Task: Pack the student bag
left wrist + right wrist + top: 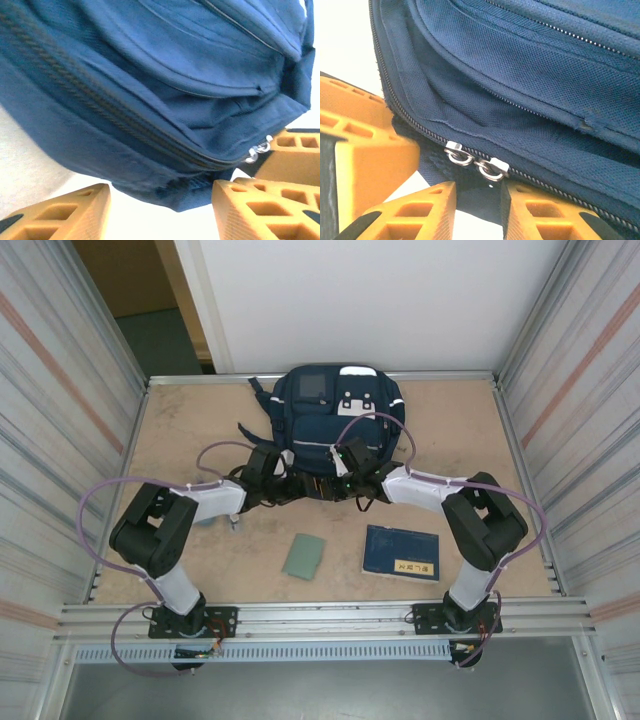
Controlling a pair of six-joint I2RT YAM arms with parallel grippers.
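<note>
The bag [335, 415] lies at the top centre of the overhead view, on the far part of the table [180, 440]. Both arms reach to its near edge. Its main zip [410, 120] is closed, and the two sliders [475, 162] sit side by side in the lower middle of the right wrist view. The book [400, 552] and a green pad [304, 556] lie on the table in the lower half of the overhead view, well apart from the bag.

We judge that the step in hand is getting the bag open and that nothing has been packed. The next move calls for a firm hold on one slider's pull and a draw along the line of the zip. The other arm would have to steady the fabric so that the bag does not slide.

The left pincer [160, 192] is spread. Its fingers sit at the bottom left and bottom right of its own view, and the bag's lower fold hangs just above the gap, not clamped.

The right pincer [478, 187] is only narrowly parted, just below the sliders. A dark fold of the bag lies in the slot between its fingers. We cannot tell whether they nip that fold or merely flank it, and they are not on the sliders themselves.
</note>
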